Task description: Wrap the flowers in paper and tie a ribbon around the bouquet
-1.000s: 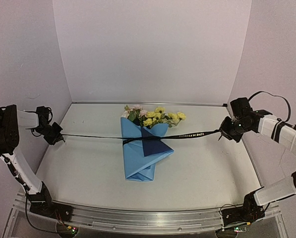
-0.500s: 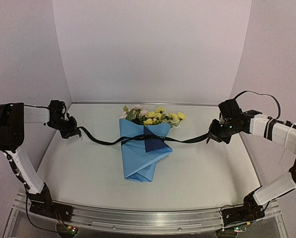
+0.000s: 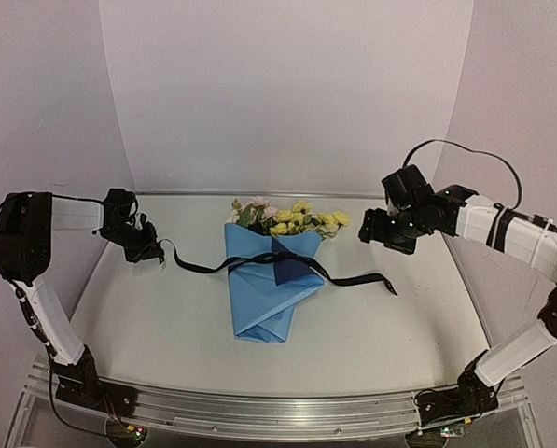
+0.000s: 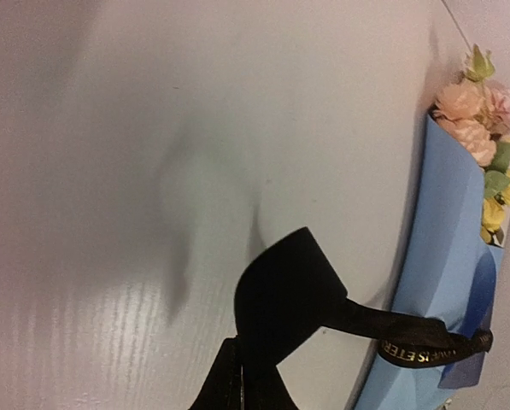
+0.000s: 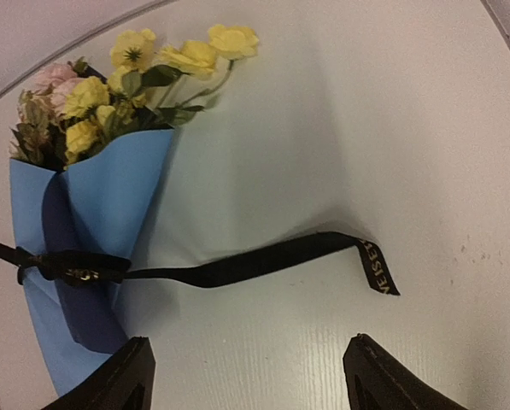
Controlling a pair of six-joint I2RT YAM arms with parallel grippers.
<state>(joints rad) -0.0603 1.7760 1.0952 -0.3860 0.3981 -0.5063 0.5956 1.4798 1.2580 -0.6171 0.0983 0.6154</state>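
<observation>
- Two pincers are mine here: my left gripper point(image 3: 153, 250) sits at the left of the overhead view and my right gripper point(image 3: 372, 233) at the upper right.
- My left gripper is closed tight on one end of the ribbon point(image 3: 351, 278). In my left wrist view the black band point(image 4: 280, 290) loops up from the bottom edge and runs to the lower right, onto the paper.
- My right gripper holds nothing and its jaws stand wide apart. In its own wrist view the two fingers point(image 5: 122, 380) sit at the bottom corners, with only bare table point(image 3: 166, 327) between them.
- The bouquet point(image 3: 267, 280) lies flat at the centre of the overhead view, with the blooms toward the top of the frame.
- The flowers point(image 3: 287, 219), yellow and pale pink, poke out of the upper end of the cone.
- The paper point(image 3: 257, 303) is light blue, and a dark navy fold shows near its middle.
- The ribbon crosses the cone just below the blooms and gathers into a knot at the navy fold.
- Its free end lies slack on the table right of the cone, the tip with pale lettering curling down, well apart from my right gripper.
</observation>
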